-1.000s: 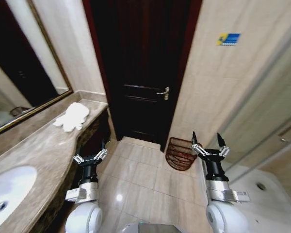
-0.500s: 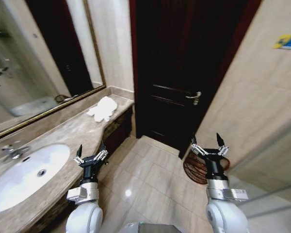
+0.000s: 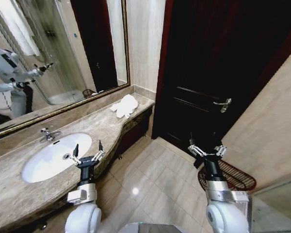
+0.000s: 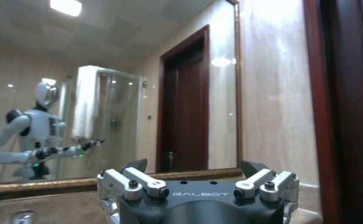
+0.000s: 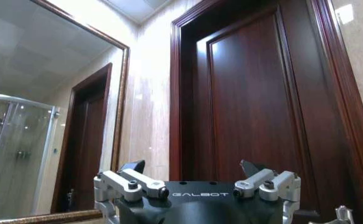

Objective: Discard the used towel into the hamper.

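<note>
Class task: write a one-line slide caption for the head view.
Both open hands, left hand and right hand, raised empty; white towel on the counter, hamper on the floor.

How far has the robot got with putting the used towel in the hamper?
Nothing is done yet. The crumpled white towel lies on the marble counter's far end by the dark wooden door. Both the left gripper and right gripper are open and empty. Left: fetch the towel, drop it in the reddish-brown slatted hamper.
</note>
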### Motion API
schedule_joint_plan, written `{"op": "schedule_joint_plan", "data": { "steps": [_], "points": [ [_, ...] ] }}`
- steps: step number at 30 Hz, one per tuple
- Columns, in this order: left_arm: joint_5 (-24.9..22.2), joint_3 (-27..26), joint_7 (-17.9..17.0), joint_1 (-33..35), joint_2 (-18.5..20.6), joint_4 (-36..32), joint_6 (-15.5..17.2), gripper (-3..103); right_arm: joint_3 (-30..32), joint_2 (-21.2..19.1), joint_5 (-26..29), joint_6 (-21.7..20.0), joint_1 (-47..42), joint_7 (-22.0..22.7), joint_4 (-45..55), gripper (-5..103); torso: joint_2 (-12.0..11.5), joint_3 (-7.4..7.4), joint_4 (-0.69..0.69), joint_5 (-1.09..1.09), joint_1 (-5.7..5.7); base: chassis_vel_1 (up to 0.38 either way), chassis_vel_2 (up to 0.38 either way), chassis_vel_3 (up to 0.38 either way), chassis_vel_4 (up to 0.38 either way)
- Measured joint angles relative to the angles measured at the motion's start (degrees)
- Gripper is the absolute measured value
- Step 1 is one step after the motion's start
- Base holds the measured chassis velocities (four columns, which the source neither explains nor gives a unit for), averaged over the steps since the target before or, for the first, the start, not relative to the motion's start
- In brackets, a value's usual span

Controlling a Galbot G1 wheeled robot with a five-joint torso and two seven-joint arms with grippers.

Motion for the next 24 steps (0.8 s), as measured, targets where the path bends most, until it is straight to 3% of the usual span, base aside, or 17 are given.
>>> {"op": "schedule_joint_plan", "data": {
  "steps": [7, 13, 18, 24],
  "points": [
    [-5.04, 1.97, 5.71, 1.43, 0.0, -1.04, 1.38, 100, -0.16, 0.01, -0.19, -0.01, -0.04, 0.02, 0.31, 100, 0.0, 0.0, 0.01, -0.01, -0.01, 0.0, 0.0, 0.0, 0.0],
    [-5.25, 2.38, 6.3, 1.08, 0.0, -0.31, 1.08, 100, -0.38, 0.29, -0.45, 0.64, -0.42, 0.03, 0.19, 100, 0.0, 0.0, 0.01, -0.01, 0.01, -0.036, 0.051, 0.046, -0.039],
    [-5.13, 2.23, 6.23, 0.59, 0.0, -0.01, 0.5, 94, -0.35, 0.22, -0.46, 0.76, -0.4, 0.02, 0.12, 100, 0.0, 0.0, 0.01, -0.01, 0.01, -0.056, 0.056, 0.058, -0.047],
    [-4.86, 2.18, 6.11, 0.56, 0.0, 0.02, 0.2, 101, -0.55, 0.27, -0.52, 0.84, -0.19, 0.04, -0.12, 100, 0.0, 0.0, 0.02, 0.0, 0.0, 0.0, 0.0, 0.0, 0.0]
  ]
}}
